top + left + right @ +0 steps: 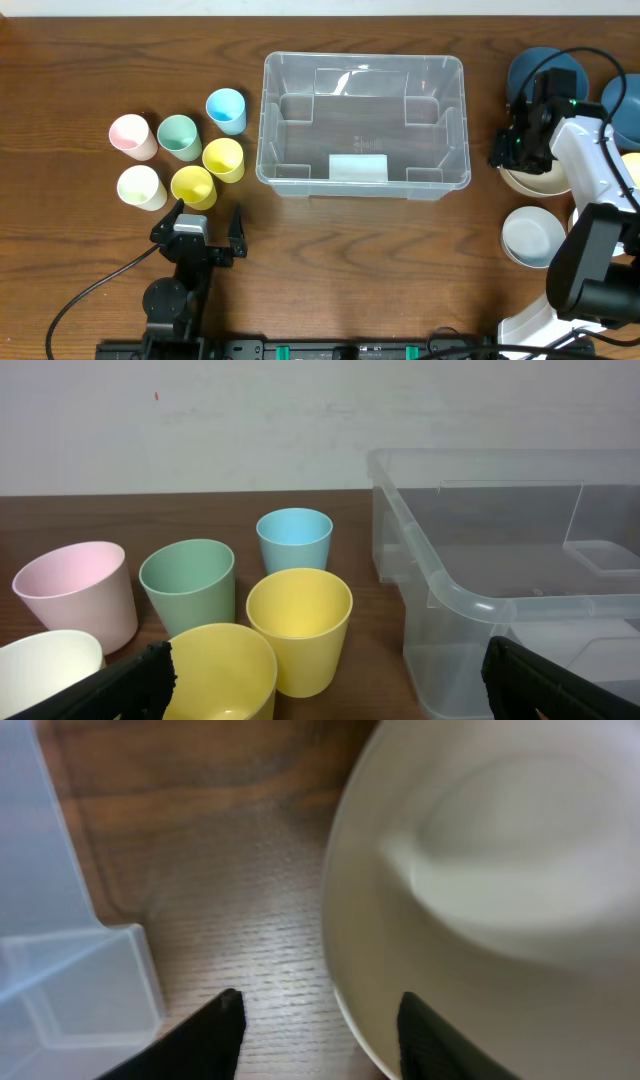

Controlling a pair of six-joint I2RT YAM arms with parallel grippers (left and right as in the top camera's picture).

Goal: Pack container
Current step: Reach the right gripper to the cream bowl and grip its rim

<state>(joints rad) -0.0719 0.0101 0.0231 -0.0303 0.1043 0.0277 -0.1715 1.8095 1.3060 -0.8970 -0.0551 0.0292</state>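
1. Across the overhead view, the container (455, 120) stands empty at the table's (380, 270) far middle. There is bare wood in front of it and narrow strips at both its sides.
2. Six cups sit in a tight cluster to its left: pink (133, 136), green (179, 136), blue (226, 110), two yellow (223, 159) (192, 186) and white (141, 187). The left gripper (205, 218) is just in front of the near yellow cup, its fingers spread wide.
3. The right gripper (512, 152) is over the left edge of a cream bowl (535, 182) beside the container's right wall. Two blue bowls (545, 68) (625, 95) lie behind it and a white bowl (533, 236) in front.
4. In the left wrist view, the gripper (350, 690) is released and holds nothing. All six cups crowd the left half and the container's rim (470, 600) fills the right. A slim lane of table runs between them.
5. In the right wrist view, the gripper (315, 1030) is parted and empty, and its fingers straddle the bowl's (500, 870) rim. The container's corner (70, 990) is near on the left.
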